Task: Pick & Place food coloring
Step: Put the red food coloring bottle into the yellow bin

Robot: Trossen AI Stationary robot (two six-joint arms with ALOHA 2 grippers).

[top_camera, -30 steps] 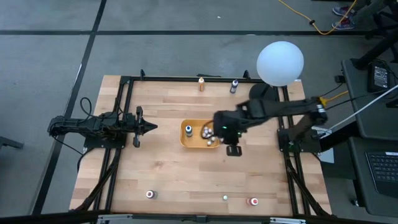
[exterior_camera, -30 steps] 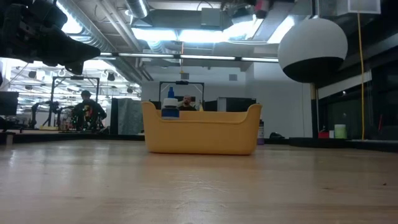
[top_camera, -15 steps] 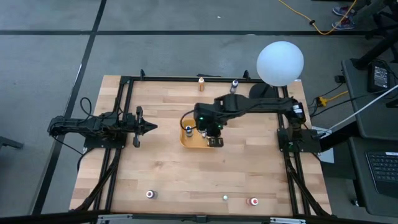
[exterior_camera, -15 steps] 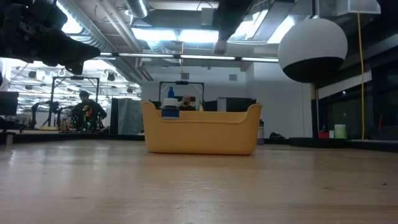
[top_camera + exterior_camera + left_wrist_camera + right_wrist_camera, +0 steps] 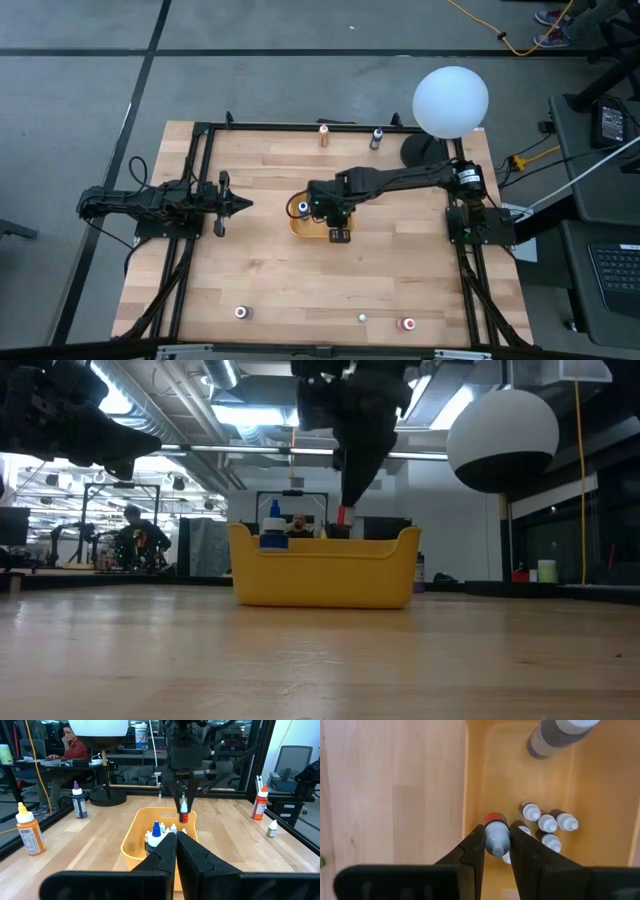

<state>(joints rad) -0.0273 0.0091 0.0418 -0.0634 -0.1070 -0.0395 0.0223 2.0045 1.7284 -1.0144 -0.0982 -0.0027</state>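
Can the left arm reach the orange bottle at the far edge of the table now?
Probably yes: the left tool is shut and empty, and the orange bottle stands apart, with bare table between them.

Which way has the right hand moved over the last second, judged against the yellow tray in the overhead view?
Yes. The right hand, gripping a small red-based bottle, has moved leftward from beyond the tray's right edge to above the yellow tray.

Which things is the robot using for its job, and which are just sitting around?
For the job:
- little red-bottomed food coloring bottle in the right claw
- yellow tray
- bottles in the tray

Just sitting around:
- white globe lamp
- left claw, shut
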